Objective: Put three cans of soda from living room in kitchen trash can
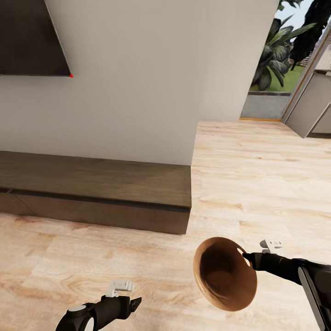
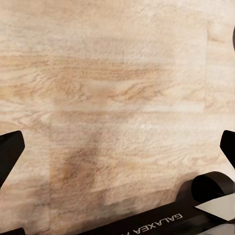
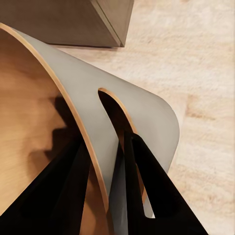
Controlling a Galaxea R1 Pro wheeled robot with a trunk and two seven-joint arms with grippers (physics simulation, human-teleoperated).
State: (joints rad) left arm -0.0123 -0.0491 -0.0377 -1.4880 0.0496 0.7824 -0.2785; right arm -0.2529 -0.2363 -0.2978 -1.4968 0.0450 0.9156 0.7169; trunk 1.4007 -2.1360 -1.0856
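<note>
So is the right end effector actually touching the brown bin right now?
Touching. In the right wrist view the right end effector straddles the trash can wall at its handle cut-out, one finger inside, the other outside, both pressed against it.

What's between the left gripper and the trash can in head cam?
Only bare wood floor between the left gripper and the trash can, in the head view.

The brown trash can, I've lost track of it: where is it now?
In the head view the round brown copper-coloured trash can hangs tilted above the light wood floor at lower right, its rim pinched by the right gripper.
</note>
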